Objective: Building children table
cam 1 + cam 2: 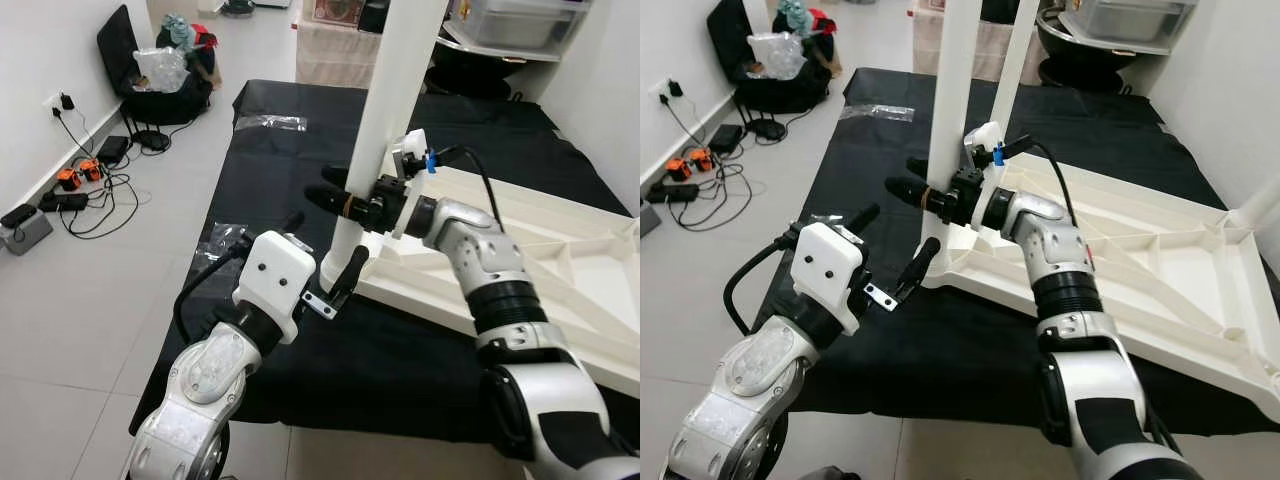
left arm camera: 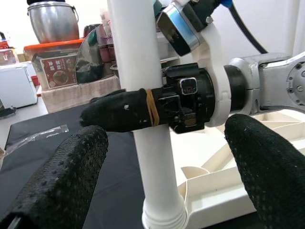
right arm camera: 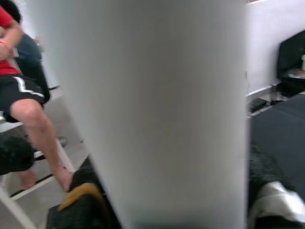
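Nearest the head camera is the left arm, its left pincer [image 1: 325, 285] spread wide and empty, one finger pointing at the foot of the white table leg [image 1: 385, 130], the other well off to the side. The left wrist view looks between those two fingers straight at the leg, with clear space on either side.

The right pincer [image 1: 340, 200] is clamped across the leg partway up, one black finger on each side, steadying it upright. The leg stands in the corner socket of the upturned white tabletop [image 1: 560, 260], which lies underside-up on a black cloth [image 1: 280, 170] spread over a work table.

The risk, as I judge it, is the leg tipping or jamming: it is tall, held at a single point, and whether it is fully seated in the socket cannot be told. A sideways pull from the right arm could skew it, or drag the light tabletop across the cloth.

The leg is a smooth, plain, round tube, likely slippery under the grip; the tabletop shows moulded ribs.
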{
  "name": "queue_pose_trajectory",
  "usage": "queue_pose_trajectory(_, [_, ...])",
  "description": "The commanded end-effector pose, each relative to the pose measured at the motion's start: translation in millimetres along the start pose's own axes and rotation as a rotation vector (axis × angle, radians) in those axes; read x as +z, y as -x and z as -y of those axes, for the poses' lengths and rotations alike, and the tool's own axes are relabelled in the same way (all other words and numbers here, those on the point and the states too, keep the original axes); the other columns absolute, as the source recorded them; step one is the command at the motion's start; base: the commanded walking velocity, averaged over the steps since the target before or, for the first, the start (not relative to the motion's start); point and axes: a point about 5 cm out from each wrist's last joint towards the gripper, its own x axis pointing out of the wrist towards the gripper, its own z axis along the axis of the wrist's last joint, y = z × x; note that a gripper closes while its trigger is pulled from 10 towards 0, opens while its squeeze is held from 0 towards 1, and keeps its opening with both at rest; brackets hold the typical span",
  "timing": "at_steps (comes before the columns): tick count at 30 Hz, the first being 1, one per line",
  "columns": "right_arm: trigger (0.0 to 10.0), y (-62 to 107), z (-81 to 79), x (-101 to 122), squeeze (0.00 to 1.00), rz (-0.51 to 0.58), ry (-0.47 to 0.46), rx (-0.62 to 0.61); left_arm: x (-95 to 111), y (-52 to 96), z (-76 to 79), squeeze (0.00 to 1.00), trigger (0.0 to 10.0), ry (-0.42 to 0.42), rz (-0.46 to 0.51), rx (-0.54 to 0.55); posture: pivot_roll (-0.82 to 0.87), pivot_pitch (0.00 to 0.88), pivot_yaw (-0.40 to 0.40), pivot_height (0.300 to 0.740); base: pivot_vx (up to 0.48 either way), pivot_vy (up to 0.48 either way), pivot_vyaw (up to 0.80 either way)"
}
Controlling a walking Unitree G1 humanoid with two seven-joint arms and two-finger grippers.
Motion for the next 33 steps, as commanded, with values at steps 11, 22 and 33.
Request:
queue_pose_trajectory(11, [0.0,4.0,16.0,-5.6,0.0,-0.049,0.112,-0.436,-0.8,1.4,0.9,0.0,10.0,-0.001,-0.009,-0.007,0.12,0.071,-0.099,0.74,0.0,0.0,0.0])
queue_pose_trajectory(22, [0.0,37.0,11.3,-19.8,0.0,-0.03,0.1,-1.431,-0.3,-3.1,2.5,0.0,10.0,0.001,0.0,-0.015,0.12,0.071,-0.097,0.74,0.0,0.0,0.0])
queue_pose_trajectory(33, [10.0,-1.6,-14.2,-10.5,0.0,0.153,-0.002,-1.336,-1.7,-0.6,0.4,0.0,10.0,-0.004,-0.012,-0.007,0.12,0.075,-0.099,0.74,0.0,0.0,0.0])
